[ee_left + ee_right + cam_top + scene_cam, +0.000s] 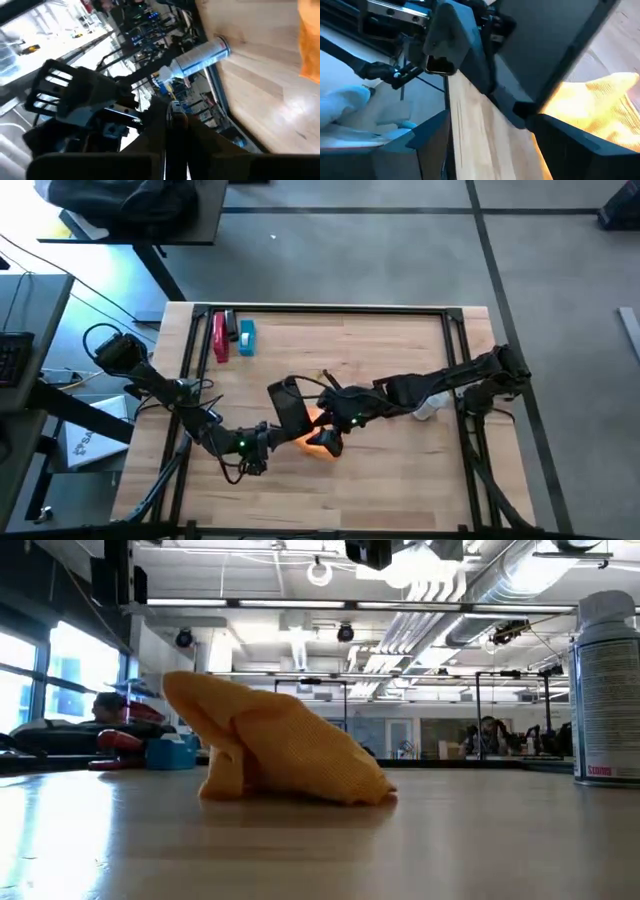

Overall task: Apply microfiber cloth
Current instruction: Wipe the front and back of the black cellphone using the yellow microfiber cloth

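My right gripper (328, 442) hangs over the middle of the pale wooden surface (400, 480), right above the bright-orange microfiber cloth (275, 752). It is not grasping the cloth; in the right wrist view my dark fingers (570, 137) are open above the orange fabric. My left gripper (268, 435) is low over the surface just beside the right one, holding up a flat black phone-like slab (289, 406) that stands tilted next to the cloth.

Seen level across the surface, the cloth lies crumpled in a mound, its long axis running across that view, with the higher bunched end toward the red and blue objects and the lower end tapering toward the spray can. Its underside rests on the wood.

A white spray can with a pale cap (200, 55) stands upright near the right edge of the surface, under my right arm. At the far left corner sit a red tool (220, 337) and a small blue object (246, 338), side by side, well apart from the cloth.
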`<state>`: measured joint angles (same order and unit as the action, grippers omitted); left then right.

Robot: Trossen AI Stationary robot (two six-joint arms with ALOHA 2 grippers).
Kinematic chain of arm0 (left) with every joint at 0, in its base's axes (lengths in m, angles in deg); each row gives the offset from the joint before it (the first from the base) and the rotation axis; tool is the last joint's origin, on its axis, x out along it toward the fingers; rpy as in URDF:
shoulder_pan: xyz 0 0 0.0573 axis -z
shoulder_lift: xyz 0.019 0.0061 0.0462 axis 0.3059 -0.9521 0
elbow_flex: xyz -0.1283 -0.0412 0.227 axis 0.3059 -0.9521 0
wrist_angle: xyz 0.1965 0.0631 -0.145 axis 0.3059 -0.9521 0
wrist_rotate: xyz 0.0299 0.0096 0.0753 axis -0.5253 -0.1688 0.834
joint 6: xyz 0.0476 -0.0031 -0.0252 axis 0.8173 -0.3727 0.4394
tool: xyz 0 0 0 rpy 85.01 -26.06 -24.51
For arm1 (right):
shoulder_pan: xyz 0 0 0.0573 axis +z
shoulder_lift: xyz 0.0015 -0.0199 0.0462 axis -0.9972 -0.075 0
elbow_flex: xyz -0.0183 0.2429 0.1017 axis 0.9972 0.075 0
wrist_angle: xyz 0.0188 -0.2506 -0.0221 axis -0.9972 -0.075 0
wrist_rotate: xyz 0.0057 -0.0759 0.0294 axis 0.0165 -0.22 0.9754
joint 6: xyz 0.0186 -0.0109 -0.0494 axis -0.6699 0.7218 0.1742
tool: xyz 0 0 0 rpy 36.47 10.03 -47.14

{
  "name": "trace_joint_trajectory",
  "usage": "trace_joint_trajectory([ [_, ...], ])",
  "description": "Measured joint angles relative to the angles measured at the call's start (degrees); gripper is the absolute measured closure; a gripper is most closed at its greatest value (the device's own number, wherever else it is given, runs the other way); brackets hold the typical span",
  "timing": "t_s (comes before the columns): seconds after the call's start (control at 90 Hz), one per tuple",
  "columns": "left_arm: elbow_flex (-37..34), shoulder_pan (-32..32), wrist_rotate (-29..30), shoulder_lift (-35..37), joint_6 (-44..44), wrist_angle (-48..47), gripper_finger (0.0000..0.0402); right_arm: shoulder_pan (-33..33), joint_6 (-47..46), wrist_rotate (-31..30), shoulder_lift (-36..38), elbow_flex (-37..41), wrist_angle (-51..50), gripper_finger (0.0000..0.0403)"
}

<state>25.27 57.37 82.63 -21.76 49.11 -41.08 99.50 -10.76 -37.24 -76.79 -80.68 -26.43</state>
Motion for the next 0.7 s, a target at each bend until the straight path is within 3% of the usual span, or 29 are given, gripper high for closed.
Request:
trace_joint_trajectory([
  [0.7, 0.47, 1.83, -1.81, 0.05, 3.49, -0.56, 0.0376, -4.22, 4.86, 0.93, 1.03, 0.02, 6.74, 0.0149],
])
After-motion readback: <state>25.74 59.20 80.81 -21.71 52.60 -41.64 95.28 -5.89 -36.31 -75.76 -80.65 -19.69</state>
